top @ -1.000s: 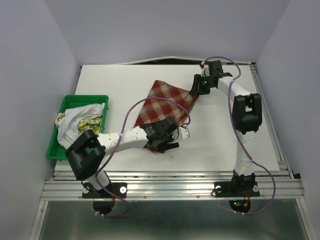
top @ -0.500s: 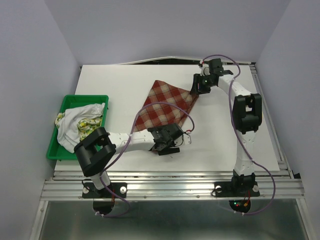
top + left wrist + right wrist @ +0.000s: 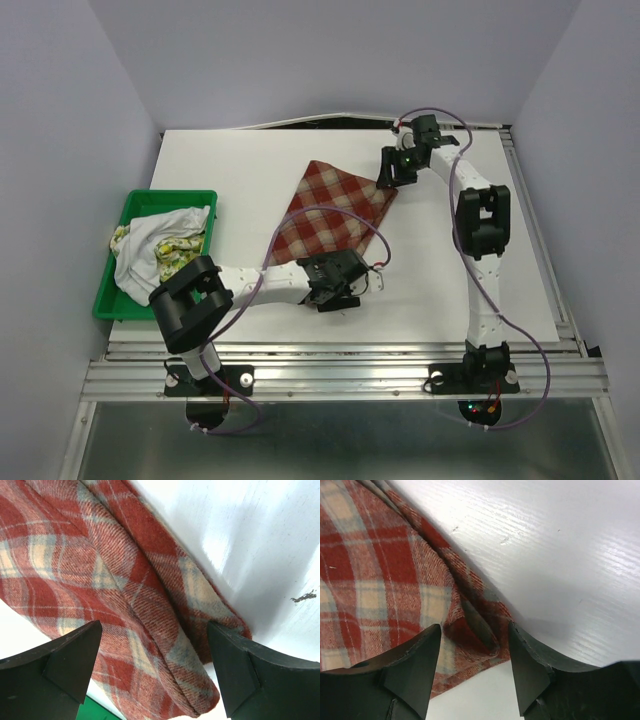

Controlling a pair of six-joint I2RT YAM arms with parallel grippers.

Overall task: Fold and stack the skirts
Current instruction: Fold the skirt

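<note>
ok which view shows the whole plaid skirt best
top external: the plaid skirt shows almost whole, only its near end hidden by the left arm. left wrist shows just a folded end close up, right wrist just one corner.

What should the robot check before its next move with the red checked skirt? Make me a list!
1. Left tool open and straddling the plaid skirt's near corner: ok.
2. Right tool has the skirt's far corner between its fingers: ok, though the jaws stand apart and are not pinching it.
3. Both corners lie smooth for a clean grab: not ok, the wrist views show the edges rolled and doubled over.
4. The white skirt and the fruit-print skirt are out of the way: ok, both sit heaped in the green tray at the left of the table.
</note>
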